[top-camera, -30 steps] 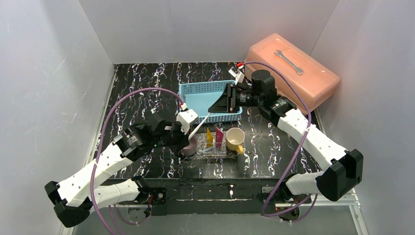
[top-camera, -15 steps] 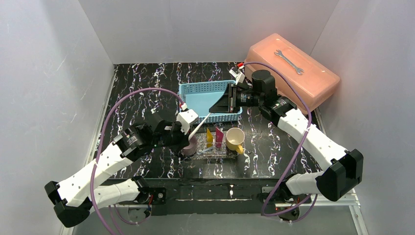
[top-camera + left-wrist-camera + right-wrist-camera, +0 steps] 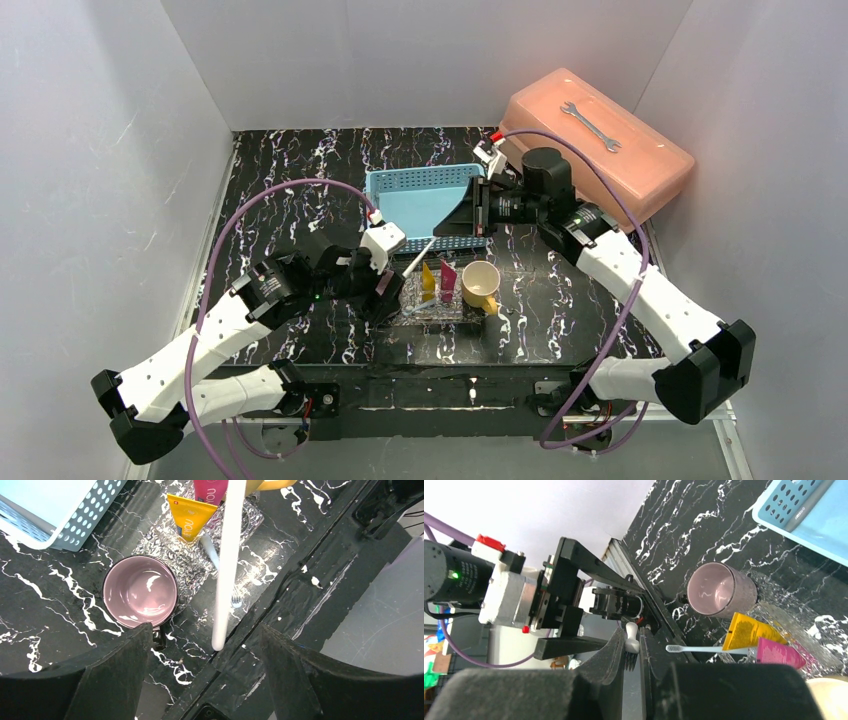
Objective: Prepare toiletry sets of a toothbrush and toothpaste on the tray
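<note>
Half done at best, judging from the tray. Nearest the bases: left gripper (image 3: 205, 635), jaws spread wide now, shut a second ago on the white toothbrush (image 3: 227, 565); straddles the handle's free end without touching it; hangs just above the purple cup (image 3: 140, 591) and the tray's near edge. Just beyond, on the tray (image 3: 192, 570): yellow tube (image 3: 192, 517) and pink tube (image 3: 210, 490) side by side, plus one pale-blue toothbrush (image 3: 704, 649) lying next to the yellow tube; enough for one set, one brush short of a second; yellow cup (image 3: 481, 283) just beside the tray's right end. Higher and farther: white toothbrush slanting up from over the tray toward the basket, pinched near its bristle end by the right gripper (image 3: 633, 647), jaws narrow and closed on it. Reads as a handover just completed; leaves the brush in the right arm's sole keeping. Probably calls next for lowering it and laying it by the pink tube; could swing or slip, held so near one end. Farthest back: light-blue basket (image 3: 405, 205) behind the tray, then a pink box (image 3: 640, 165) at the right wall, a wrench (image 3: 590, 125) on its lid.
</note>
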Controlling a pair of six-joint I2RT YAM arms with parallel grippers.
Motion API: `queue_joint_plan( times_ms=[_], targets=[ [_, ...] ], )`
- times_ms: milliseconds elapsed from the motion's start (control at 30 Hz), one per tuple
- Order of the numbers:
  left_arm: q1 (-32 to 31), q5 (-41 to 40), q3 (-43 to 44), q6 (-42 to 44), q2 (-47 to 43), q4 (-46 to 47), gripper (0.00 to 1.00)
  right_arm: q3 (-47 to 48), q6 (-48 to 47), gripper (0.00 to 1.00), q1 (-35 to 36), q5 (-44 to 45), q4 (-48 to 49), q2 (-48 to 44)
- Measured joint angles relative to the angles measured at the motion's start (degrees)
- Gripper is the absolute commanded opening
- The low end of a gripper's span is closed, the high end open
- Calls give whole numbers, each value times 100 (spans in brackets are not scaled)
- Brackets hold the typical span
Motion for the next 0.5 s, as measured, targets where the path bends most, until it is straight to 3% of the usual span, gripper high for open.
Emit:
queue_joint_plan(
  times_ms=[233,500],
  targets=[
    [0,175,0,-195,-107,162,97,52,-623,1,0,164,-778,-232],
    [0,260,0,-417,-350,339,98,262,-1440,1,0,365,-1840,-645]
  ],
)
